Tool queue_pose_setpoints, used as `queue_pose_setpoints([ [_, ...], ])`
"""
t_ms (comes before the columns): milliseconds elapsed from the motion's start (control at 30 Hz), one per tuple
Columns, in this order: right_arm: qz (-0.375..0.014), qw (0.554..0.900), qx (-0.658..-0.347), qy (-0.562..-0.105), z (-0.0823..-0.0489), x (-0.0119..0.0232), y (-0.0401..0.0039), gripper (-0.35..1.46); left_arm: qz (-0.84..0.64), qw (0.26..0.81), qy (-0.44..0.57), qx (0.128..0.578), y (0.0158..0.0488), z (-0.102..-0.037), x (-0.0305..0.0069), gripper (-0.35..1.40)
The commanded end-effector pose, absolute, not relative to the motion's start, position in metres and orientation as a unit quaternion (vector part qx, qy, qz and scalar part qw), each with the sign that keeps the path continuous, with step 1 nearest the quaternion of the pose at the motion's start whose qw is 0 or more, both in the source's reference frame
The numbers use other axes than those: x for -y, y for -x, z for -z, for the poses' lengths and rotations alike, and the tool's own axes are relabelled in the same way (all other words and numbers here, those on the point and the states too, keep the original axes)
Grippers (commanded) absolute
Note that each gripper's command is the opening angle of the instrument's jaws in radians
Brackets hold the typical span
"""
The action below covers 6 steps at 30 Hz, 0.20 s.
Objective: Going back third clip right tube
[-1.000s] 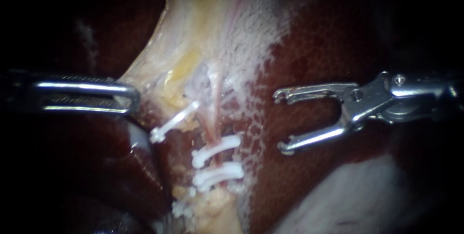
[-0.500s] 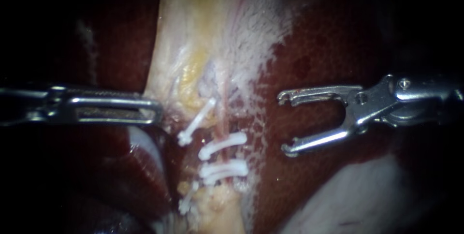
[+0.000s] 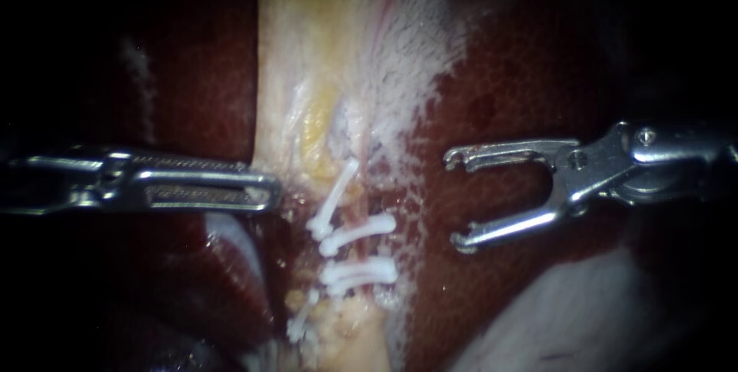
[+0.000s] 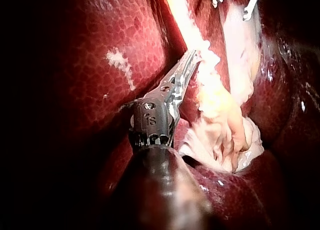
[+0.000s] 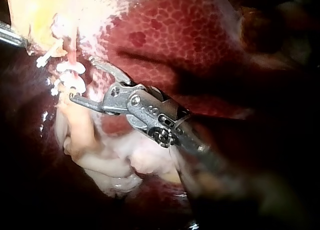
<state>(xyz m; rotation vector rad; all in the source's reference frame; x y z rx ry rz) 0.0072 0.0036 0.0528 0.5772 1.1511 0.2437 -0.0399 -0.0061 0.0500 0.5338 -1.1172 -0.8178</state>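
Two white clips (image 3: 358, 227) (image 3: 361, 270) cross the thin pinkish right tube (image 3: 355, 187) in the endoscope view. A third clip (image 3: 336, 194) lies slanted just to their upper left, and another (image 3: 301, 318) sits lower down. My right instrument (image 3: 455, 200) hovers over the liver to the right of the clips, its hooked jaws open and empty. It shows the same way in the right wrist view (image 5: 82, 80), just short of the clips (image 5: 67, 68). My left instrument (image 3: 265, 190) is shut on the edge of the pale tissue (image 3: 307, 72); its jaws (image 4: 192, 64) lie along that strip.
Dark red liver (image 3: 523, 80) surrounds the pale strip on both sides. A pale whitish fold (image 3: 561, 310) lies at the lower right under my right instrument. Yellow fat (image 3: 317, 130) sits above the clips.
My left instrument has moved right with the pale tissue edge, which has gone from stretched leftward to straight. The slanted clip shifted toward the other clips. My right instrument drifted slightly right, jaws still open.
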Motion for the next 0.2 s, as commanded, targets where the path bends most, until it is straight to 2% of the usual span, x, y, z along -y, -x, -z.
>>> queue_pose_setpoints([
  [33, -0.113, 0.793, -0.535, -0.268, -0.0528, -0.0035, -0.0072, 0.60, 0.372, 0.737, -0.243, 0.509, 0.0399, -0.0500, 0.0060, -0.35],
  [200, -0.112, 0.792, -0.535, -0.270, -0.0528, -0.0035, -0.0071, 0.60, 0.372, 0.737, -0.243, 0.509, 0.0399, -0.0499, 0.0060, -0.35],
])
